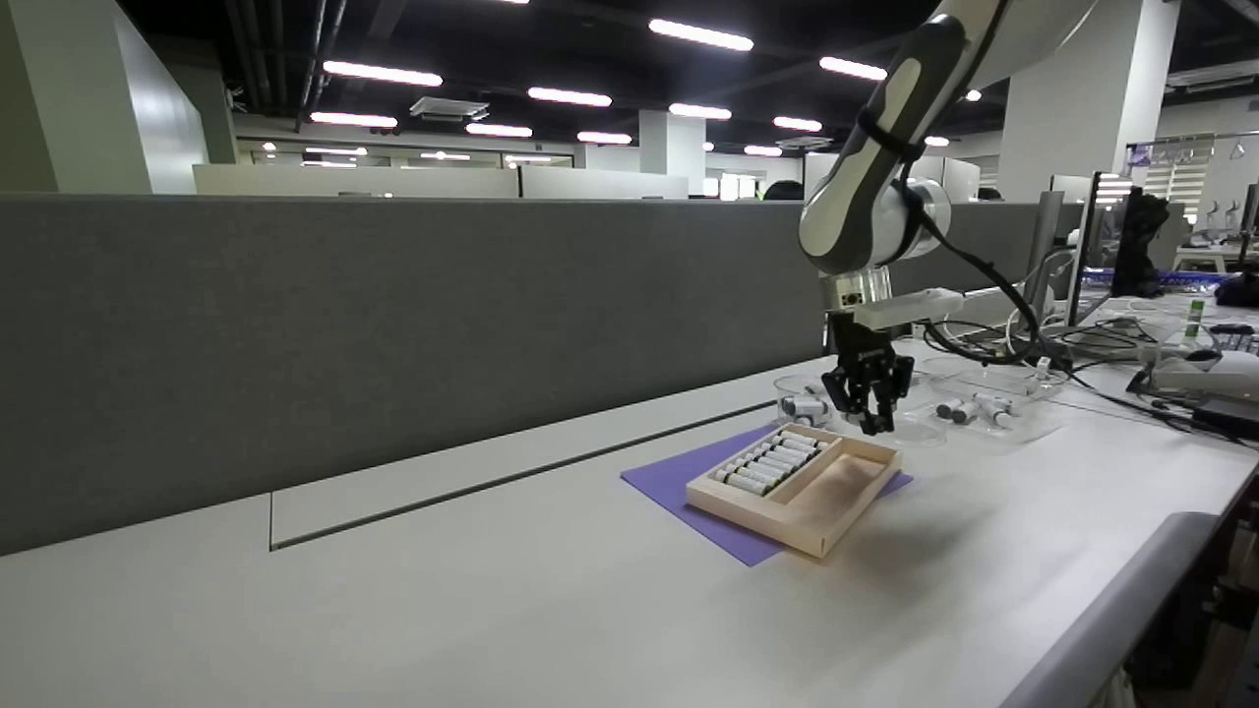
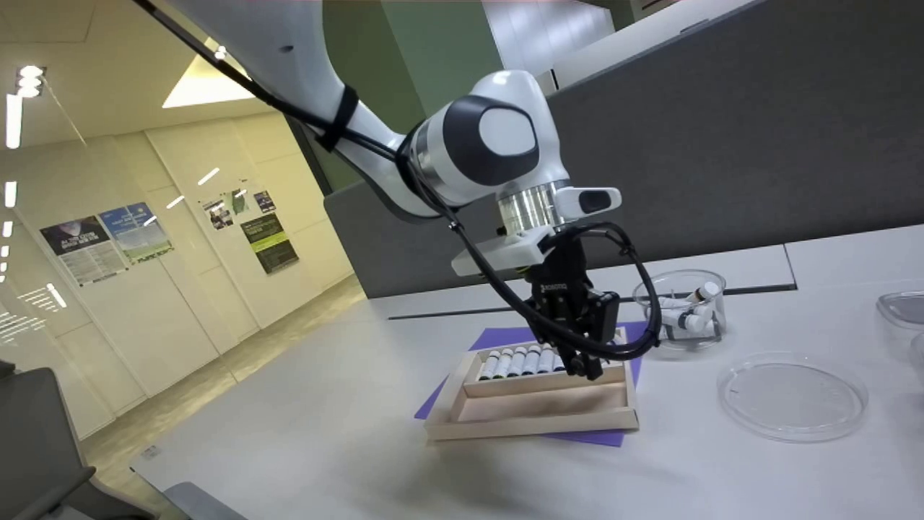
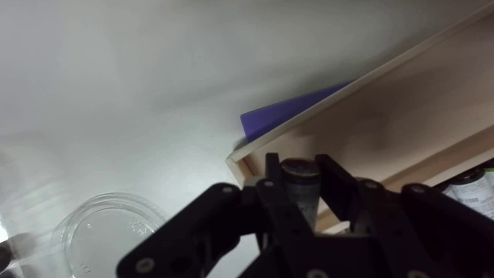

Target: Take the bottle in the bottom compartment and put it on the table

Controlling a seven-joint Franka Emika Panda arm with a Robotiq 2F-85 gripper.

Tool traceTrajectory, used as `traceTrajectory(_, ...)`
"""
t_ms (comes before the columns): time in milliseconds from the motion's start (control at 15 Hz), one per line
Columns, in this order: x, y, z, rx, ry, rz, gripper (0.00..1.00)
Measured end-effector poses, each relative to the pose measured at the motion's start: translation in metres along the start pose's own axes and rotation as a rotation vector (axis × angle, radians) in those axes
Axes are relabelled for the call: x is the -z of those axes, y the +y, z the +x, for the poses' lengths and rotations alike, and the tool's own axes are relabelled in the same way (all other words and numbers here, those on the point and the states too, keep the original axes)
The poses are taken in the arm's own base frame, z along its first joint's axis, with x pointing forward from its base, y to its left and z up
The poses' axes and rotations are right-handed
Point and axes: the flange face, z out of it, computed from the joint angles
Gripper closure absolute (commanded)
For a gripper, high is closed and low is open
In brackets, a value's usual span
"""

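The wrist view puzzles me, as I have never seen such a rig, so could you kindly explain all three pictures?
The machine is one robot arm. The two exterior views are taken from outside it, from different places; the wrist view is taken from the arm's own wrist, looking past its dark fingers. These grip a small bottle. On the pale table lies a purple sheet; a wooden tray rests on it, holding a row of small white bottles. Nearby are a round clear dish and a clear beaker.
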Motion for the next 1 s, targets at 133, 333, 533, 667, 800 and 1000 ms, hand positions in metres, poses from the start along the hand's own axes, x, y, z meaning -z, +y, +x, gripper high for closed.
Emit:
traceTrajectory(133, 0.003, 0.015, 0.005, -0.029, 0.032, -0.007, 0.94)
traceTrajectory(333, 0.003, 0.052, 0.010, -0.086, 0.072, -0.014, 0.94)
traceTrajectory(533, -0.013, 0.088, 0.016, -0.139, 0.100, -0.024, 0.94)
traceTrajectory(667, -0.028, 0.108, 0.022, -0.168, 0.113, -0.035, 0.94)
traceTrajectory(800, -0.041, 0.123, 0.032, -0.187, 0.124, -0.046, 0.94)
traceTrajectory(1000, -0.052, 0.133, 0.049, -0.200, 0.145, -0.056, 0.94)
